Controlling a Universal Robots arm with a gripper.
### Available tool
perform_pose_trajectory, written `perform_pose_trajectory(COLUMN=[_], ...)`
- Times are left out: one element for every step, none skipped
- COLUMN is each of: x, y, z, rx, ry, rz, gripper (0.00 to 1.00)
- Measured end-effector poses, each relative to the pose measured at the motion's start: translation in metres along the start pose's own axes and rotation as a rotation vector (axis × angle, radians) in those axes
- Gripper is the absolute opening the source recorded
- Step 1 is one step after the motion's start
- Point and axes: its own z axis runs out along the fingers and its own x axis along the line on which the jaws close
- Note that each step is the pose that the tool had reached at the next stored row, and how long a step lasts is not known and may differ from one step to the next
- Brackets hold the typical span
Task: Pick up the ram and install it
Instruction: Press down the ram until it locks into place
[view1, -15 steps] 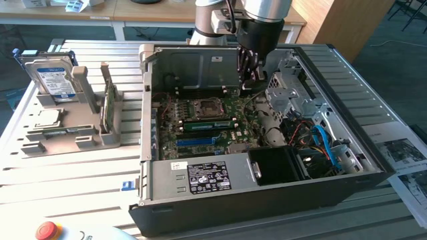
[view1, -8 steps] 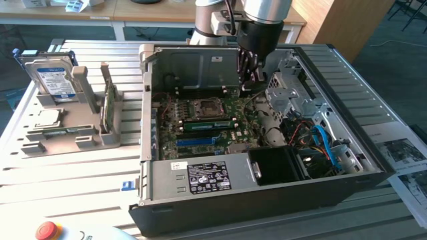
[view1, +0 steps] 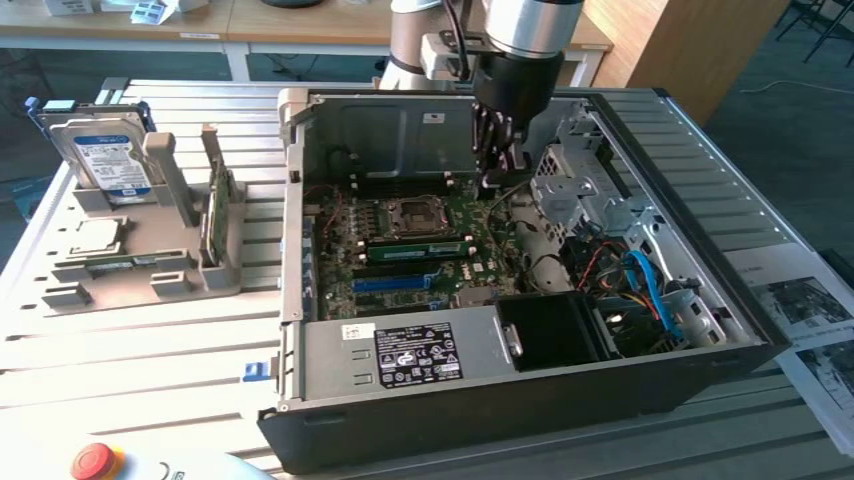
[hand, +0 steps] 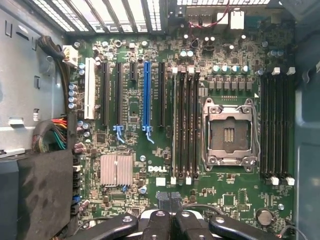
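The ram (view1: 216, 212), a thin green stick, stands on edge in a grey rack (view1: 147, 275) on the exterior view's left, outside the computer case (view1: 534, 390). A second green strip (view1: 418, 248) lies along the memory slots (hand: 185, 125) of the motherboard (hand: 125, 65), beside the empty processor socket (hand: 230, 132); whether it is a seated stick I cannot tell. My gripper (view1: 497, 180) hangs inside the case over the board's far side, well apart from the rack. In the wrist view the gripper (hand: 170, 202) is shut, fingers together with nothing between them.
The rack also holds a silver hard drive (view1: 107, 155) and a square processor chip (view1: 94, 235). Inside the case are a black fan shroud (view1: 561, 330), blue cables (view1: 654, 290) and the power supply (view1: 400, 355). A red button (view1: 96, 460) sits at the table's near corner.
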Motion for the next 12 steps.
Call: perform_pose_trajectory(x=[0.000, 0.000, 0.000, 0.000, 0.000, 0.000, 0.000, -0.001, -0.001, -0.001, -0.001, -0.001], y=[0.0000, 0.0000, 0.0000, 0.0000, -0.0001, -0.0001, -0.0001, -0.0001, -0.0001, -0.0001, -0.0001, -0.0002], z=[0.0009, 0.0019, 0.0030, 0.0041, 0.0054, 0.0067, 0.0081, 0.0094, 0.0107, 0.0120, 0.0132, 0.0142], rx=[-0.0001, 0.0000, 0.0000, 0.0000, 0.0000, 0.0000, 0.0000, 0.0001, 0.0000, 0.0001, 0.0000, 0.0000], ry=[0.0001, 0.0001, 0.0001, 0.0001, 0.0001, 0.0001, 0.0001, 0.0000, 0.0000, 0.0000, 0.0000, 0.0000], rz=[0.000, 0.000, 0.000, 0.000, 0.000, 0.000, 0.000, 0.000, 0.000, 0.000, 0.000, 0.000], gripper=[0.10, 0.10, 0.10, 0.10, 0.10, 0.10, 0.10, 0.10, 0.10, 0.10, 0.10, 0.10])
